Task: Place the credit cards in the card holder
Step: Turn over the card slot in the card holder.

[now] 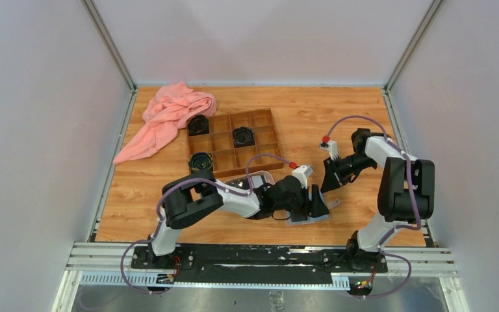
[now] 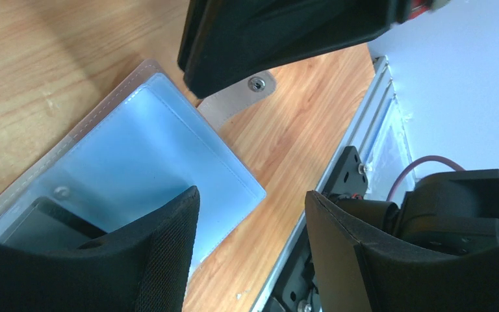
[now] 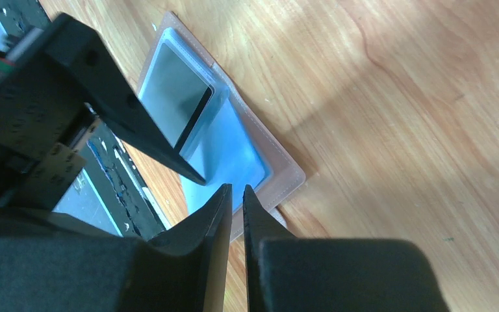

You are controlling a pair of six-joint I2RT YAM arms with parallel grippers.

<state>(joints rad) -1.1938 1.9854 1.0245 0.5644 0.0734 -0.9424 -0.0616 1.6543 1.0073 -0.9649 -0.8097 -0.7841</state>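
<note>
Card holder (image 3: 237, 153) lies open on bench (image 3: 396, 97), near edge, right of centre. One dark credit card (image 3: 175, 97) sits in its clear pocket. Left claw (image 2: 252, 198) spread over holder, empty. Right claw (image 3: 235, 192) almost pressed together, thin slit, nothing pinched, just above holder's edge.

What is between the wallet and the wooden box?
In the top view, the left arm and a pale oval tray lie between the wallet and the wooden box.

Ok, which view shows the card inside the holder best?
Right wrist: the dark card sits mostly visible in the card holder. Left wrist catches only part behind its finger; from above the left gripper covers it.
</note>
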